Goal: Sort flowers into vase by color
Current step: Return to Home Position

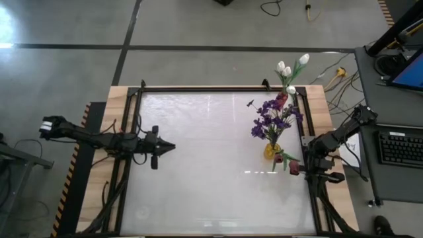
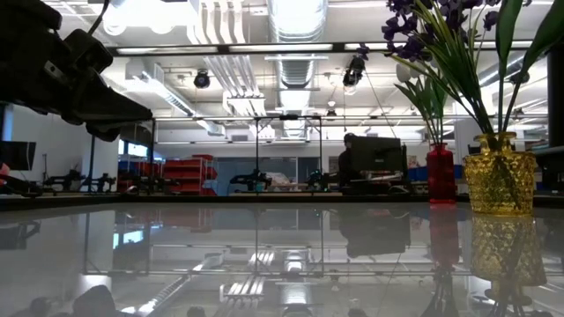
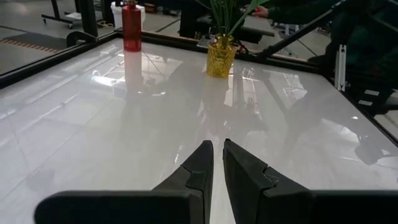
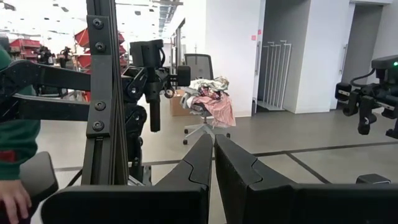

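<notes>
The white flowers [image 1: 291, 66] are seen standing in a red vase [image 1: 282, 100] at the far right corner of the counter [image 1: 198, 165]. Just nearer, sprays of purple flowers [image 1: 271, 118] are held in a yellow vase [image 1: 271, 151]. Two dark red buds [image 1: 293, 167] are seen just beside the yellow vase, by the counter's right rail; whether they stand in it cannot be told.

The counter is white and glossy, with ceiling lights and both vases mirrored in it, and it is framed by dark rails on a wooden base. A grey floor with dark lines lies around it, and a workshop hall with ducts and strip lights is seen behind.

The left hand [image 3: 218, 144] is held above the bare left half of the counter, clenched on nothing and pointed toward the vases, well apart from them. The right hand [image 4: 213, 138] is clenched and empty, turned toward the room beyond the counter's near edge, where an office chair [image 4: 205, 106] stands. A person's hand [image 4: 12, 202] is glimpsed at that view's edge. A keyboard [image 1: 400, 147] lies on a desk to the right.
</notes>
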